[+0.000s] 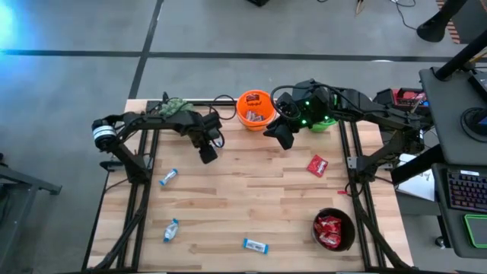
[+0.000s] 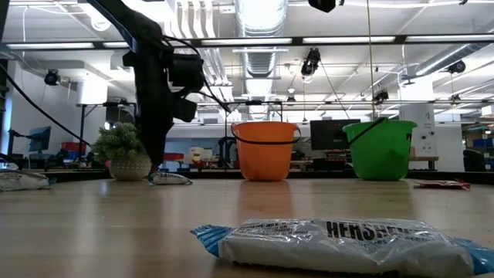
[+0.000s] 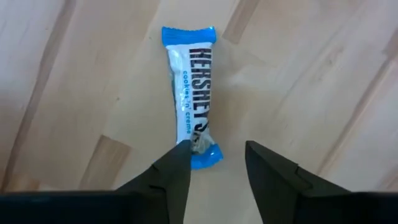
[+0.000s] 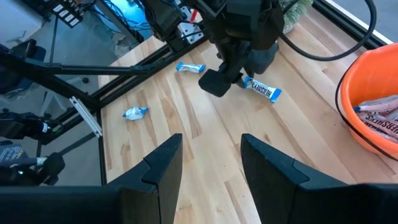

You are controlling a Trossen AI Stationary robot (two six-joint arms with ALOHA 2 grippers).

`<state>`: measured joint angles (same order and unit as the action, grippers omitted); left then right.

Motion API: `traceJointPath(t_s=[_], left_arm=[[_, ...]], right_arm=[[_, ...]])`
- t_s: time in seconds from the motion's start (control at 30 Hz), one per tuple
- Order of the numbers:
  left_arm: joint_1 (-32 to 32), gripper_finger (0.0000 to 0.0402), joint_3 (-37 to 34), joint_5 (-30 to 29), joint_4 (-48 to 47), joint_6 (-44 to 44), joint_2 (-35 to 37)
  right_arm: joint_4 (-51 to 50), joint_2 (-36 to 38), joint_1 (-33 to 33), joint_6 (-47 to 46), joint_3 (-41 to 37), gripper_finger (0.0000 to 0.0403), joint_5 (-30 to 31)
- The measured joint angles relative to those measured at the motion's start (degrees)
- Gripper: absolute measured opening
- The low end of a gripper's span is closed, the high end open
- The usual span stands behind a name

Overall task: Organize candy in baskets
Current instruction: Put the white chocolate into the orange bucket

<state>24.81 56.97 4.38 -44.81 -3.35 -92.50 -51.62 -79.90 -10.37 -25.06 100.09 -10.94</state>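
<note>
A blue-and-white candy bar lies flat on the wooden table, under my left gripper. That gripper points down, open, just above the bar's near end. My right gripper hangs open and high near the orange basket, which holds wrapped bars. The right arm partly covers the green basket. The black basket holds red packets. More blue-and-white bars and a red packet lie loose. My left gripper has one fingertip in front of the bar's blue near end, coming from above. I cannot tell whether it touches. The bar lies flat on the table, and nothing is between the fingers.
A small potted plant stands at the far left corner, behind the left arm. Black frame rails run along both table sides. Bare wood lies in the middle of the table. A bar lies close to the low camera.
</note>
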Motion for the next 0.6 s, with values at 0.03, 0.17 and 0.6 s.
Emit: traceJointPath(t_s=[0.03,0.17,0.6], left_arm=[[-0.1,0.0138,0.0,0.0,0.3,0.3,-0.2],[-0.1,0.0143,0.0,-0.3,0.7,1.0,-1.3],[0.1,0.0119,0.0,-3.4,0.9,-1.5,-5.5]], right_arm=[[0.0,0.0,0.0,0.0,0.0,0.0153,0.0],[0.0,0.0,0.0,0.0,0.0,0.0153,0.0],[0.0,0.0,0.0,0.0,0.0,0.0153,0.0]])
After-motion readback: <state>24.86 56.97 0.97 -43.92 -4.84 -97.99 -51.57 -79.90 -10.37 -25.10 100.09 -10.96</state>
